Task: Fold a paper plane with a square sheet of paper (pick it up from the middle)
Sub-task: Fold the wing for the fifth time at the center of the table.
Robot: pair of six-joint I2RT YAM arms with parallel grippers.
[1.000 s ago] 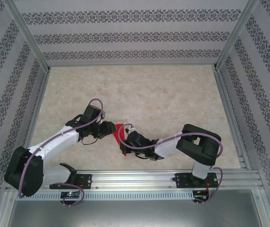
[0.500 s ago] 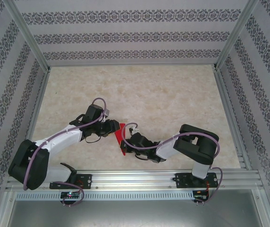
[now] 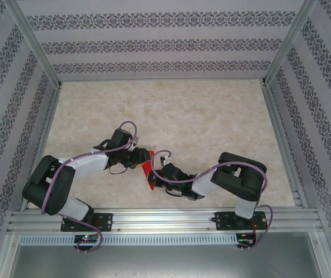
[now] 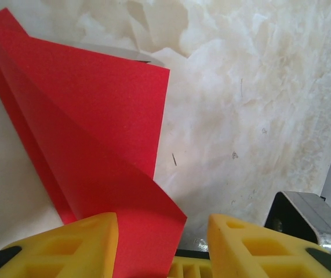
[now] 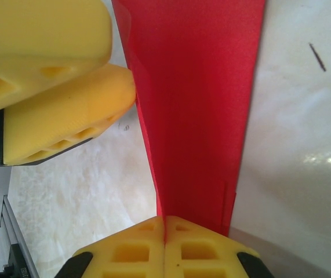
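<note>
The table (image 3: 211, 116) has a pale beige, marbled top. A red paper (image 3: 148, 169) is over its near middle; whether it rests on the top, I cannot tell. A thin dark speck (image 4: 174, 158) lies beside the paper.

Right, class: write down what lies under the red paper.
Pale marbled table shows on both sides of the folded red paper. The patch of table directly under the sheet is covered, so nothing there can be checked.

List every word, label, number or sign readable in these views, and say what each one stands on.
No readable text in any view.
Red paper sheet: plain, unmarked.
Walls: ornamental bands, no letters.
Small board by the left arm's base: too small to read.
</note>
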